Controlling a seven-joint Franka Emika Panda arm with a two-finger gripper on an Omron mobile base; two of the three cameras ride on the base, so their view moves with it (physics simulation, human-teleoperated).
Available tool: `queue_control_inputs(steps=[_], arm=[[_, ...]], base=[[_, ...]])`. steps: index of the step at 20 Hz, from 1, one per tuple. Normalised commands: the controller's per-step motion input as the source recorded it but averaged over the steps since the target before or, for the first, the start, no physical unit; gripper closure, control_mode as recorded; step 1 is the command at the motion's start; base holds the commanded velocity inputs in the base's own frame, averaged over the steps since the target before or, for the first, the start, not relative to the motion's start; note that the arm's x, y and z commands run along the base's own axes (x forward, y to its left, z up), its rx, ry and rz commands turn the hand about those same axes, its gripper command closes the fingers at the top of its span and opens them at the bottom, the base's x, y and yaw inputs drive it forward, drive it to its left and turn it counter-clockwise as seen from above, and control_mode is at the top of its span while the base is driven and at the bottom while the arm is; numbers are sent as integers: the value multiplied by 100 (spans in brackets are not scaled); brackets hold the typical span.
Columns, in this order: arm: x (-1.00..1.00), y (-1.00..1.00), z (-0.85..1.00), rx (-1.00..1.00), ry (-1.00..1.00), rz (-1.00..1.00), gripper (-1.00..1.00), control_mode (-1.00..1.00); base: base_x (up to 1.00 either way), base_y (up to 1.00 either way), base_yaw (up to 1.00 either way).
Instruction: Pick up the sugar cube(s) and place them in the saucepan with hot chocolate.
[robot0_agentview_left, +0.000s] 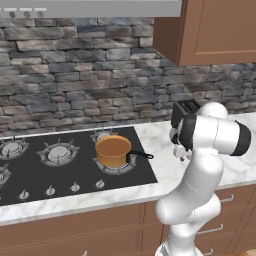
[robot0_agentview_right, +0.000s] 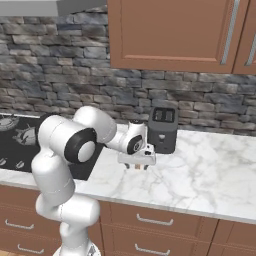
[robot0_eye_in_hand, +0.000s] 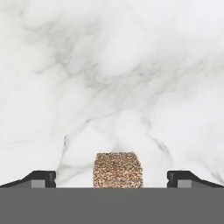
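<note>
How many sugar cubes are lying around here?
1. The sugar cube sits on the white marble counter, between the open claw's two fingertips, touching neither. Others may be hidden behind the arm.

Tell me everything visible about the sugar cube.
The sugar cube is a small block with a grainy, speckled tan-brown surface and roughly square faces. It sits flat and upright on the white marble counter, in the hand view low and centred between the two dark fingertips of the gripper. The jaws stand wide apart, with a clear gap on each side of the cube, so nothing but the counter touches it. Its lower edge is hidden behind the grey band across the lower part of that view.
</note>
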Motion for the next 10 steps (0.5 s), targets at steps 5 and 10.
queue_control_inputs(steps=[5, 10], arm=[[29, -13, -30, 0, 0, 3, -100, -100], [3, -7, -24, 3, 7, 0, -100, -100]], base=[[0, 0, 0], [0, 0, 0]])
